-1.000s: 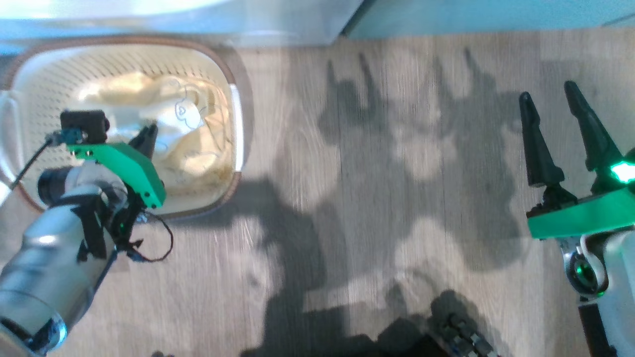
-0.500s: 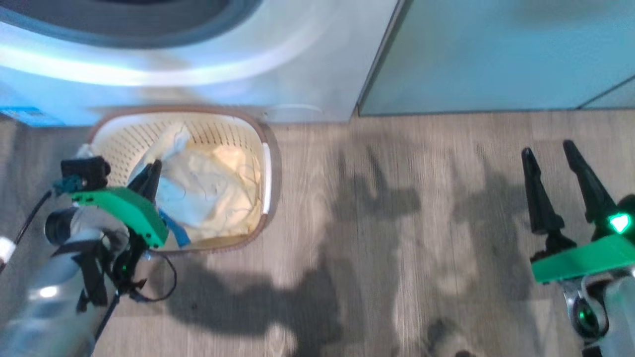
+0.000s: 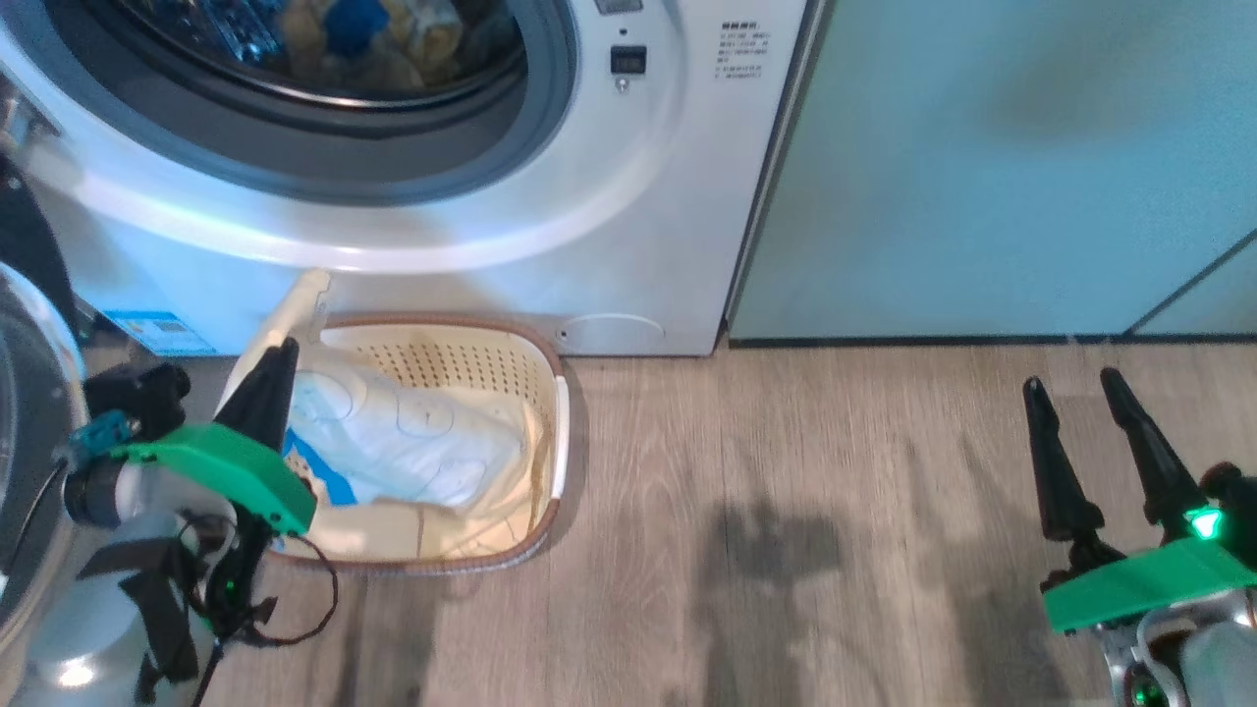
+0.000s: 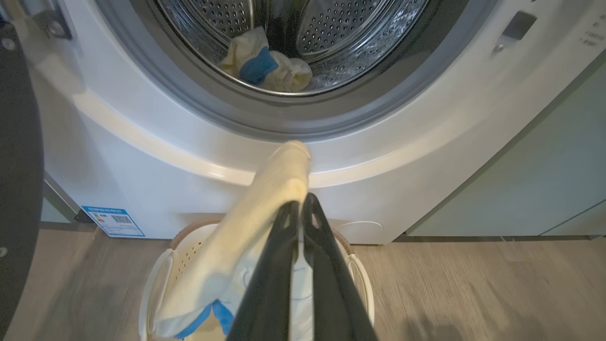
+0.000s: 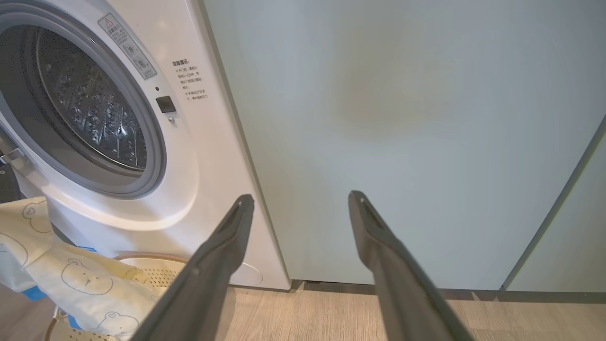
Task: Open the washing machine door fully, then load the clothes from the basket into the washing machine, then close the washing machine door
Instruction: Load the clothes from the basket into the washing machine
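Observation:
The washing machine (image 3: 678,196) stands with its grey-ringed drum mouth (image 4: 284,118) uncovered; cream and blue clothes (image 4: 265,68) lie in the steel drum. The washing machine door (image 3: 25,412) is swung out at the far left. Below the drum mouth sits the cream basket (image 3: 555,432) with pale clothes (image 3: 412,442) in it. My left gripper (image 3: 285,352) hangs over the basket's left side, shut on a cream bear-print garment (image 4: 265,199) that trails down into the basket. My right gripper (image 3: 1070,383) is open and empty over the floor, far right of the basket.
Pale teal cabinet doors (image 3: 982,167) stand right of the washer. A small blue sticker (image 4: 113,220) sits low on the washer's front. Wood floor (image 3: 786,550) stretches between the basket and my right gripper. The door's black rim (image 4: 19,166) stands close at my left arm's side.
The head camera has tilted up, bringing the washer front into view. My left gripper, shut on the garment, has risen and drawn it up out of the heap. The right gripper stays open.

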